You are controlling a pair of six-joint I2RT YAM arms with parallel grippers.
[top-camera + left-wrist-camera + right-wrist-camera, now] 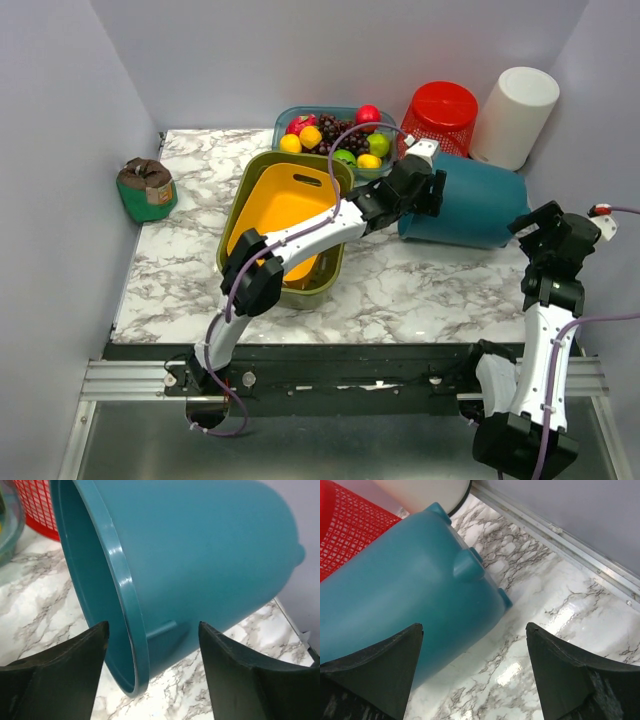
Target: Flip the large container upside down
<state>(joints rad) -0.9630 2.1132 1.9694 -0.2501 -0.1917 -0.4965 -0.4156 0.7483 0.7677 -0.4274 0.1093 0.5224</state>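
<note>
The large teal container [470,205] lies on its side on the marble table, its open mouth to the left. My left gripper [425,190] is open at that mouth. In the left wrist view [152,630] the jaws stand wide apart on either side of the container's rim [125,590], one inside, one outside, not touching it. My right gripper [535,225] is open and empty by the container's base. In the right wrist view [475,635] the container's footed bottom [470,565] lies ahead to the left of the open jaws.
A red mesh basket [440,115] and a white cylinder [515,115] stand behind the container. A fruit tub [335,135] sits at the back, a yellow bin in an olive bin [285,215] to the left, a green pouch [147,188] far left. The right wall is close.
</note>
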